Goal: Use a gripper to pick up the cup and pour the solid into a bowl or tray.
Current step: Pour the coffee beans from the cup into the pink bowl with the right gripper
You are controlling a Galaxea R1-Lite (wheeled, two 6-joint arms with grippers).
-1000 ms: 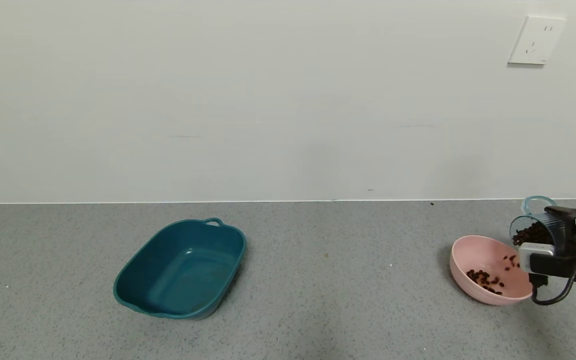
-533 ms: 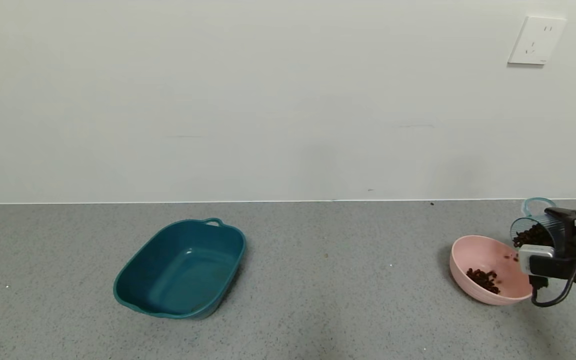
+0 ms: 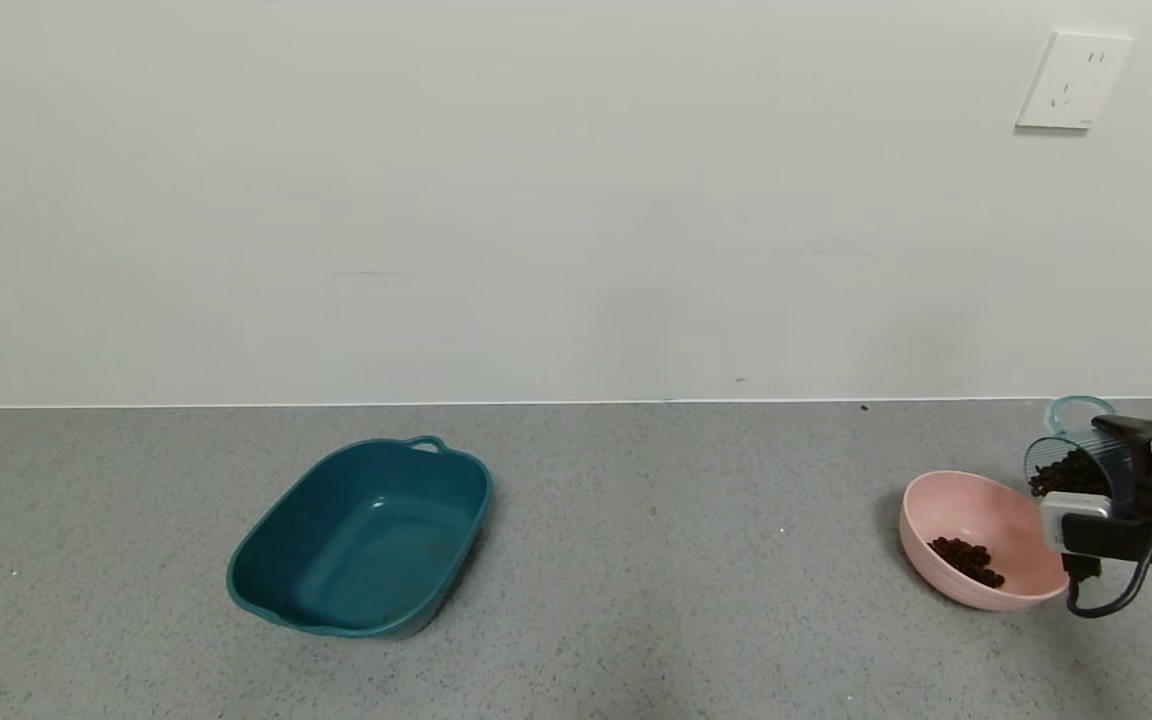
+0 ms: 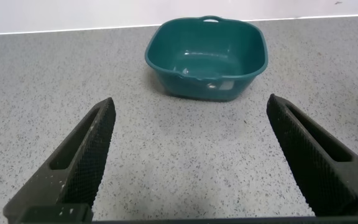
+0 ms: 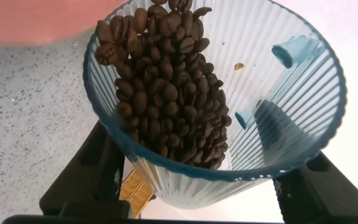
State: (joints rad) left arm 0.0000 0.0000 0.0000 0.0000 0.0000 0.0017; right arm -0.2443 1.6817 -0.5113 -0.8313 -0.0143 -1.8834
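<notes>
Now I see my right gripper [image 3: 1101, 480] clamped on the cup [image 3: 1071, 462], tipped over the bowl [image 3: 976, 590] near the bench's right edge; beans [image 3: 966, 560] inside both. Left gripper [image 4: 191, 155] gapes wide.

The grey speckled tabletop [image 3: 636, 600] runs back to a white wall. A dark teal tub [image 3: 361, 540] sits on it at about 8 o'clock, and a pale pink bowl [image 3: 976, 590] with brown beans [image 3: 966, 561] rests well apart at 3 o'clock.
</notes>
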